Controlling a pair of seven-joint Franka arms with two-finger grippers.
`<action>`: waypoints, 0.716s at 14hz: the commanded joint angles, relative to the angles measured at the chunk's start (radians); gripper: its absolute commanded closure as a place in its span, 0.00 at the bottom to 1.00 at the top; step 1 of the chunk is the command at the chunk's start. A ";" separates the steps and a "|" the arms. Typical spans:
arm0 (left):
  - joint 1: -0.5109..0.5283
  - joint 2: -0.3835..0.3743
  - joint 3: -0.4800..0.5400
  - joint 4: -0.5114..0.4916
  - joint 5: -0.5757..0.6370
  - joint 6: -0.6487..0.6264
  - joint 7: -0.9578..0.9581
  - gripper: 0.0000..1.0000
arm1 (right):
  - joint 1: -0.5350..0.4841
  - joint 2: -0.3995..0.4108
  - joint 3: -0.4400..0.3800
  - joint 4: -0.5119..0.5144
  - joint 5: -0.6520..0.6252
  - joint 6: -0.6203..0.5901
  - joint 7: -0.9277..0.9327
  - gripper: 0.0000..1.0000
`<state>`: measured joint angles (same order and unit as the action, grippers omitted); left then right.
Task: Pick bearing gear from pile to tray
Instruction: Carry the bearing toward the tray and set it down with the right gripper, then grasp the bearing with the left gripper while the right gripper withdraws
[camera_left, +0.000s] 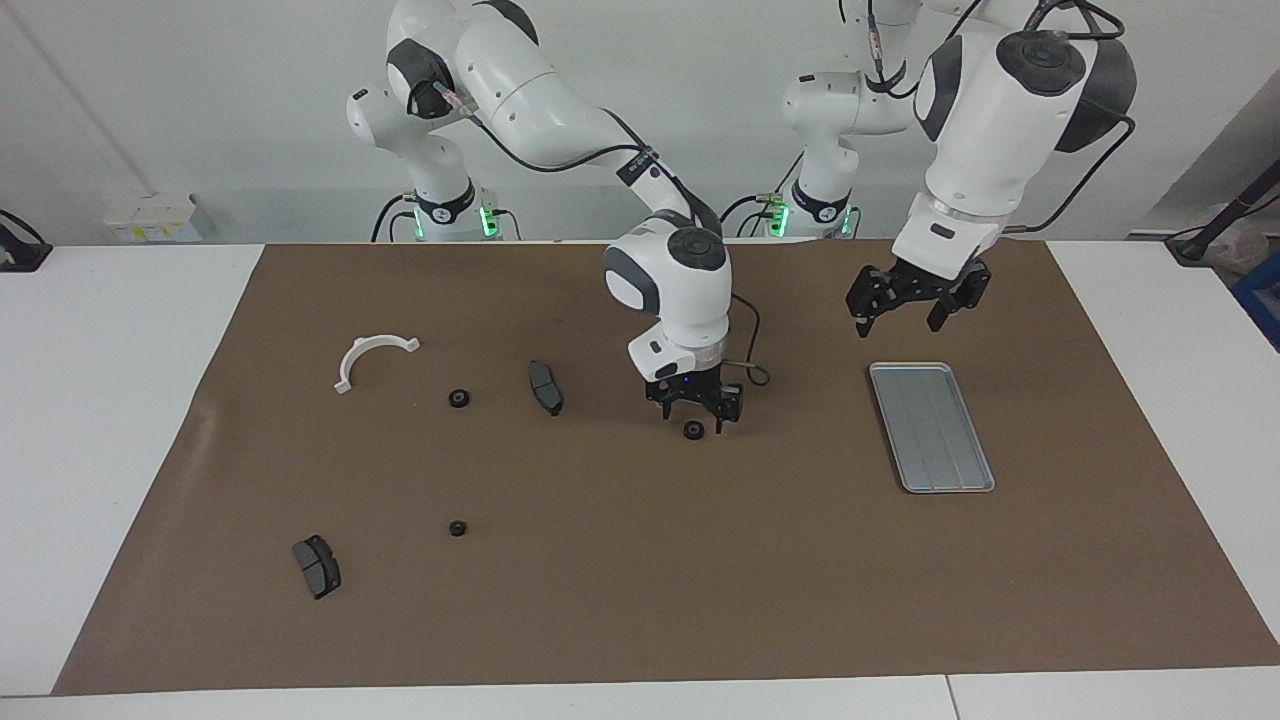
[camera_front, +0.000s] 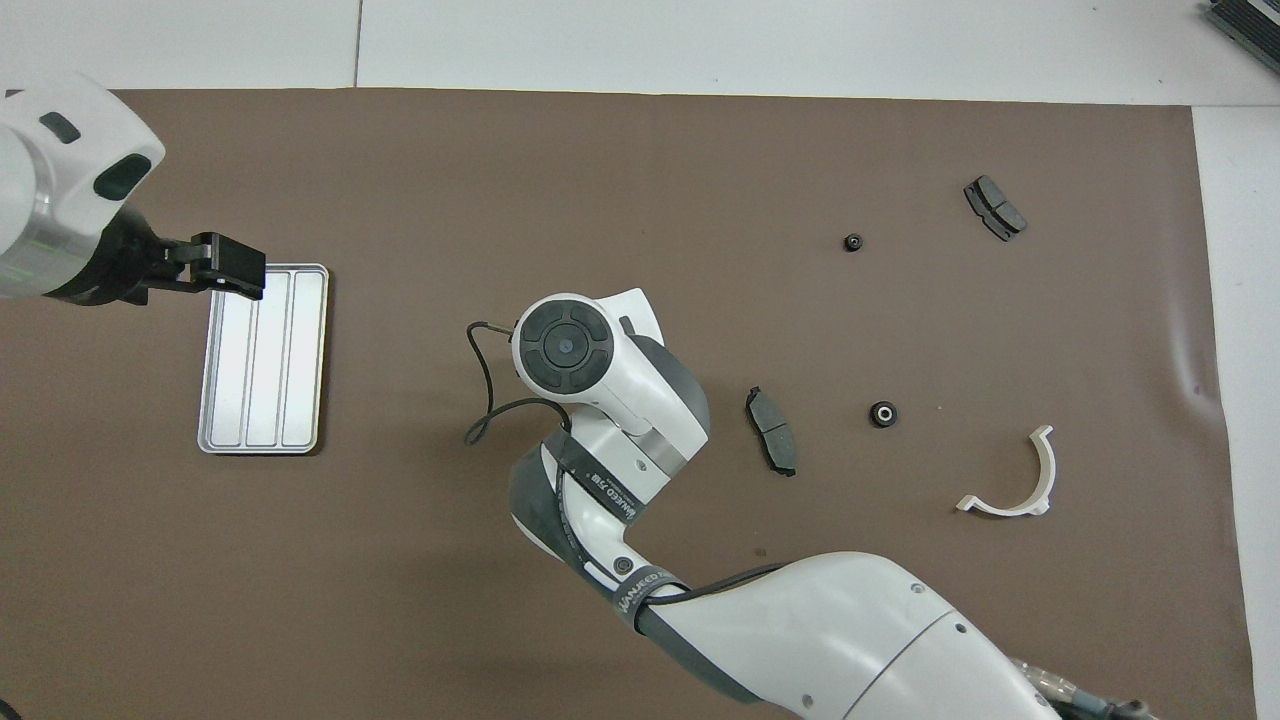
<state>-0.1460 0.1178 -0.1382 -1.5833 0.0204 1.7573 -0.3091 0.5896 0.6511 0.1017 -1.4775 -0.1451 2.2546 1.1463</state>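
Note:
My right gripper (camera_left: 694, 412) is open and low over the middle of the brown mat. A small black round bearing gear (camera_left: 692, 430) lies on the mat right at its fingertips, between them. In the overhead view the right hand hides that gear. Two more black gears (camera_left: 459, 398) (camera_left: 457, 528) lie toward the right arm's end, also seen from overhead (camera_front: 883, 414) (camera_front: 853, 242). The silver tray (camera_left: 931, 427) (camera_front: 263, 358) holds nothing. My left gripper (camera_left: 902, 315) (camera_front: 225, 268) is open and empty, in the air by the tray's end farther from the robots.
Two dark grey curved pads (camera_left: 545, 387) (camera_left: 317, 566) and a white half-ring bracket (camera_left: 372, 358) lie scattered toward the right arm's end of the mat (camera_left: 640, 600). A thin cable loop (camera_left: 752, 372) hangs beside the right hand.

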 joint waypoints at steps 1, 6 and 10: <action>-0.067 0.031 0.015 -0.001 -0.011 0.062 -0.094 0.00 | -0.059 -0.098 0.006 -0.146 -0.017 0.006 -0.075 0.06; -0.133 0.085 0.015 0.000 -0.011 0.142 -0.165 0.00 | -0.210 -0.324 0.009 -0.466 0.001 0.105 -0.339 0.04; -0.207 0.152 0.017 0.002 -0.001 0.200 -0.257 0.00 | -0.293 -0.410 0.009 -0.579 0.006 0.105 -0.480 0.00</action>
<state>-0.3042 0.2312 -0.1383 -1.5840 0.0196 1.9123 -0.5101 0.3367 0.3074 0.0960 -1.9577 -0.1440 2.3226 0.7345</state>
